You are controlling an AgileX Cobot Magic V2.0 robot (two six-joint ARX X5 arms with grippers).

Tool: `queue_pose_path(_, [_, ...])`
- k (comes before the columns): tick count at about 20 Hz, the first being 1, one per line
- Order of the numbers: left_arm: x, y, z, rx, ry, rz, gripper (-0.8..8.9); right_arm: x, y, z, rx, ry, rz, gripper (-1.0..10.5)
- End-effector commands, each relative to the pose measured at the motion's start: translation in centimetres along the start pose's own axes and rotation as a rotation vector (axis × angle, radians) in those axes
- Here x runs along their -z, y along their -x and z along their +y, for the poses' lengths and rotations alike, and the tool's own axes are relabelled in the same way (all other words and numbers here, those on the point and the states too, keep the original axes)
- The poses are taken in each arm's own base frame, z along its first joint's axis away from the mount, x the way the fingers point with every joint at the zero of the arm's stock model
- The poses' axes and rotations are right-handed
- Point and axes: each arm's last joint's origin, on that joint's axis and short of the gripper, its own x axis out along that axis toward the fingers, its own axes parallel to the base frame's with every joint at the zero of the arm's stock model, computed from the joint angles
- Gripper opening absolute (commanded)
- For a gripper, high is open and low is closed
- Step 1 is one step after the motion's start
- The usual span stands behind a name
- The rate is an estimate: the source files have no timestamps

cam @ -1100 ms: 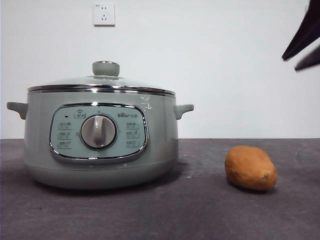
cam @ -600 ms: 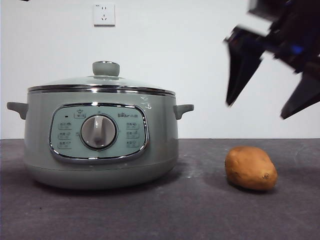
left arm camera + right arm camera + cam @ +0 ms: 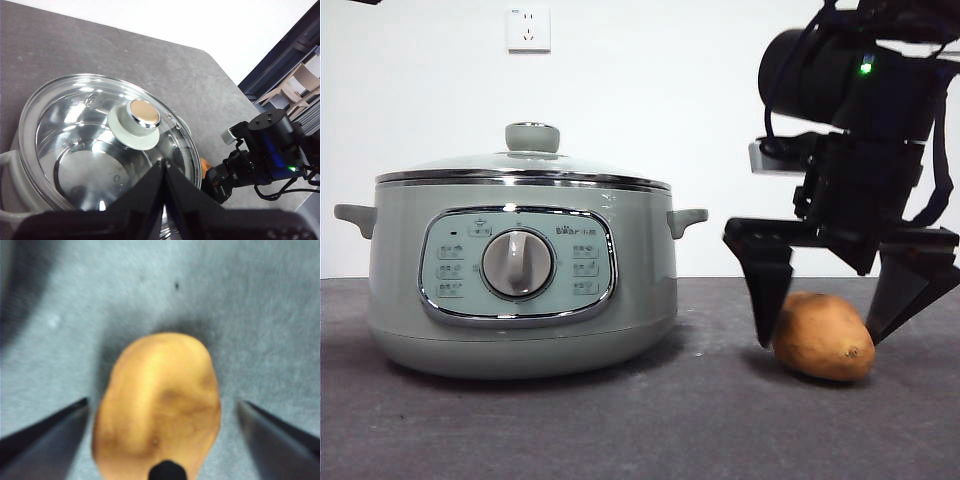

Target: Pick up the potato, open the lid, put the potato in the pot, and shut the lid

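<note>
The potato (image 3: 822,336) is seen on the table beside the pot (image 3: 520,275), straddled by the wide-open, empty right gripper (image 3: 830,325); if squeezed off-centre, it could be rolled away.

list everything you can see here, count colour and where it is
pot: 1, pale sage green with a grey dial, on the table beside the potato
lid: 1, glass with steel rim and pale green knob, closed on the pot
potato: 1, orange-brown, lying on the table
table: 1, dark grey, under everything
wall socket: 1, white, on the wall above the pot
right gripper: 1, black, jaws open astride the potato
left gripper: 1, black, jaws shut, above the lid
</note>
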Motion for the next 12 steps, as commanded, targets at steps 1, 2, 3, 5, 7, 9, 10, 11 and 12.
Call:
queue_pose_path(1, [0.0,0.0,0.0,-0.001,-0.027,0.007,-0.05,-0.1,-0.2,0.1,0.002,-0.029,-0.002,0.5])
queue_pose_path(2, [0.1,0.0,0.0,-0.002,-0.023,0.011,-0.05,-0.1,-0.2,0.1,0.000,-0.029,-0.006,-0.2])
queue_pose_path(3, [0.1,0.0,0.0,-0.003,-0.022,0.014,-0.05,-0.1,-0.2,0.1,0.000,-0.029,-0.008,-0.1])
queue_pose_path(5, [0.1,0.0,0.0,-0.003,-0.021,0.014,-0.05,-0.1,0.0,0.1,-0.005,-0.029,-0.006,-0.1])
queue_pose_path(7, [0.1,0.0,0.0,-0.003,-0.022,0.014,-0.05,0.1,0.9,-0.1,-0.002,-0.028,0.001,-0.1])
queue_pose_path(9, [0.1,0.0,0.0,-0.004,-0.053,0.014,-0.04,0.5,2.6,-0.4,0.000,-0.023,0.005,-0.1])
queue_pose_path(10, [0.1,0.0,0.0,-0.007,-0.071,0.013,-0.04,0.7,3.5,-0.5,-0.001,-0.009,0.004,-0.1])
queue_pose_path(11, [0.0,-0.1,0.1,-0.016,-0.073,0.010,0.02,1.0,4.6,-0.8,-0.001,-0.001,0.001,-0.1])
queue_pose_path(12, [0.0,-0.2,0.2,-0.025,-0.072,0.011,0.11,1.2,5.6,-0.9,-0.003,0.007,-0.006,-0.1])
